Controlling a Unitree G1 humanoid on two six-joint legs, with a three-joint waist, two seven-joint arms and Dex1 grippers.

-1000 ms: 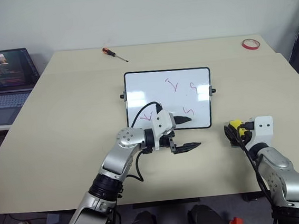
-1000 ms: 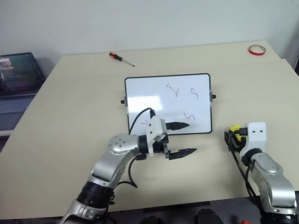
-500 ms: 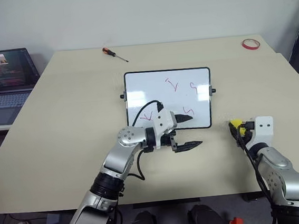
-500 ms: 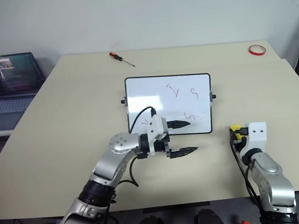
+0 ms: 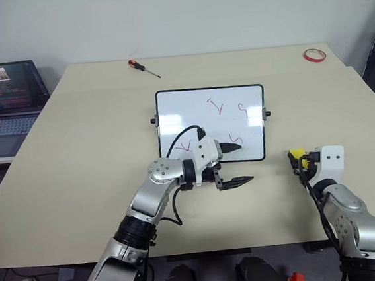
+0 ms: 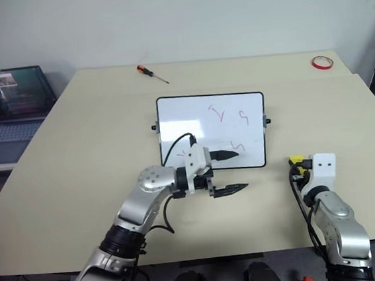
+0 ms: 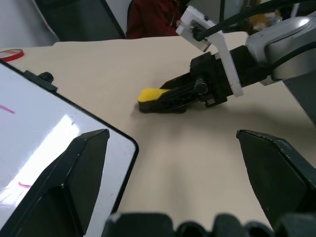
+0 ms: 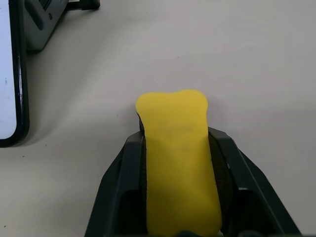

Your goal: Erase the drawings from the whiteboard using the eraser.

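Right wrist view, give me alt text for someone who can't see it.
The right gripper is shut on the yellow eraser, squeezed between its black fingers on a beige table. The whiteboard lies nearby.

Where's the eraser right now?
The eraser is clamped in the right gripper, low over the table, just right of the whiteboard's near corner.

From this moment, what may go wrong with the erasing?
1. The right gripper squeezes the eraser so hard that its sides bow in, so it may twist or pop out when pressed on the board.
2. The open left gripper hovers over the near edge of the whiteboard, close to the lower drawings. The arms may collide there, or the unheld board may slide.
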